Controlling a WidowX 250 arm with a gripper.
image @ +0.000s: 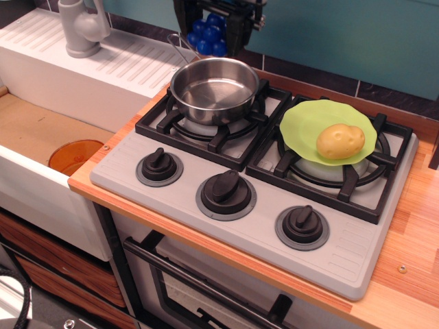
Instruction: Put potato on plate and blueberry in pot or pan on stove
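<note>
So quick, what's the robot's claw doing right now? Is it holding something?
Claw: closed on the cluster of glossy deep-blue berry balls, held up above the far side of the shiny round steel pot.

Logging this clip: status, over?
Gripper shut on blueberry, high behind the pot. Pot empty on left burner. Potato on plate. Nothing in the way.

counter (405, 274): light wood, orange front edge
stove (343, 257): grey, set on the counter, two black grates, three knobs along the front
screw (402, 269): small, on bare wood right of the stove
sink unit (82, 82): white, directly left of the counter
</note>
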